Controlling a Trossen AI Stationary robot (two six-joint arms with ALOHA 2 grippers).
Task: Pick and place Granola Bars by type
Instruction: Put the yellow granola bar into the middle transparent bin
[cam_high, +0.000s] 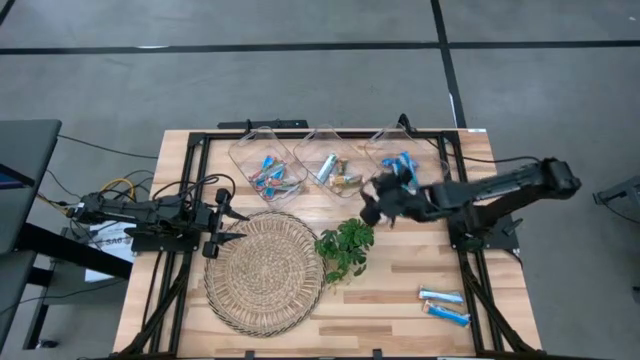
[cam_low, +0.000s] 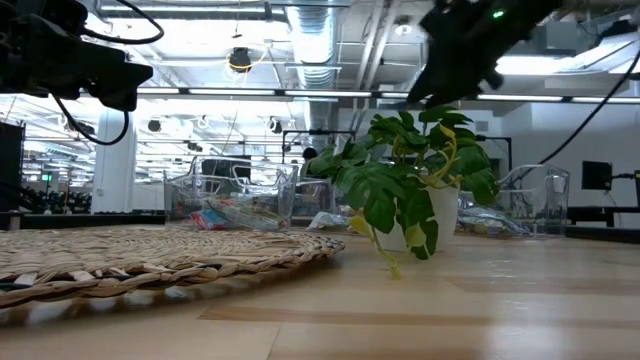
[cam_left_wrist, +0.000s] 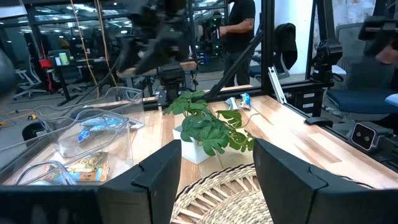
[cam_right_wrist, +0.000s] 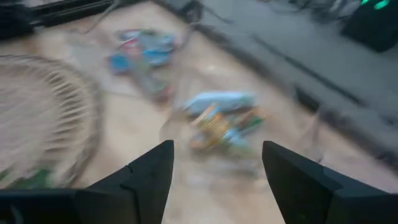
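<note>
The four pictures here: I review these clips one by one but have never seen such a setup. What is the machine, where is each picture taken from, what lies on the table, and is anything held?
Two dark robot arms work at a wooden table. One picture looks straight down, one looks level across the tabletop, and two come from cameras on the arms' wrists.

On the table are a round woven mat, a small leafy plant and three clear bins along the far edge holding wrapped granola bars. Two blue and white bars lie loose near the front right corner.

The left tool waits open at the mat's left edge. The right tool is raised near the bins, open, with nothing between its fingers in its wrist view.
</note>
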